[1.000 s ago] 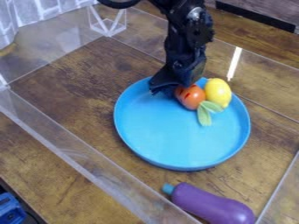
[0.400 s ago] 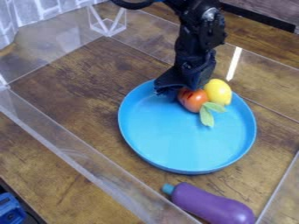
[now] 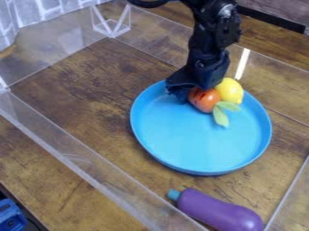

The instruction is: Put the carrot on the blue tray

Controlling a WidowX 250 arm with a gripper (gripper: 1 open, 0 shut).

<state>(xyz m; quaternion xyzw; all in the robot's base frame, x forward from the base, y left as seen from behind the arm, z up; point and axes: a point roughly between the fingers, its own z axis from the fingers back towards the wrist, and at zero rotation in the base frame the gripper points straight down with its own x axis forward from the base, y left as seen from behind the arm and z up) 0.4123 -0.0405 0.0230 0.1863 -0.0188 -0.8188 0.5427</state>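
Stubby orange toy carrot with leafy top (image 3: 207, 99), on round blue plastic tray (image 3: 200, 140); black metal jaws (image 3: 190, 92) beside it, opening and grip indiscernible; withdrawal could drag it.

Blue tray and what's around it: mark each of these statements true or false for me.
1. The carrot is over the blue tray. True.
2. The eggplant lies on the tray. False: it lies outside the rim, on the wooden surface.
3. The yellow fruit is beside the carrot. True.
4. The gripper is far from the carrot. False: it is right at the carrot.
5. The carrot's leafy top is green. True.
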